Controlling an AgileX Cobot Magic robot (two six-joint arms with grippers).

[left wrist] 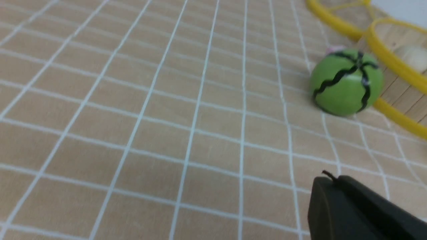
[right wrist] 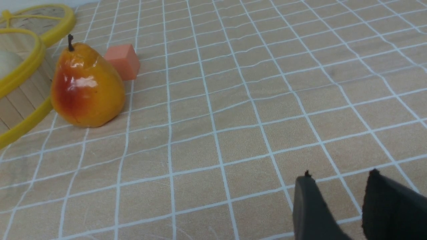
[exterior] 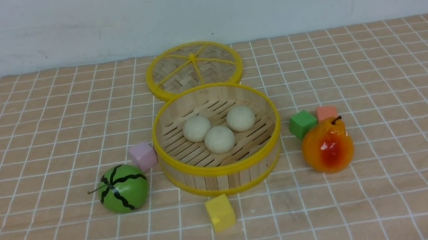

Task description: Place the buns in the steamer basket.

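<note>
Buns (exterior: 219,139), partly cropped in wrist views

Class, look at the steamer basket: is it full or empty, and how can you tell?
Partly filled: three buns sit on the slatted floor of the steamer basket.

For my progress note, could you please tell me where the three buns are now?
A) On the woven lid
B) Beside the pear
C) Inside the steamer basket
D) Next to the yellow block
C: all three buns sit on the slatted floor within the yellow rim of the steamer basket.
</note>
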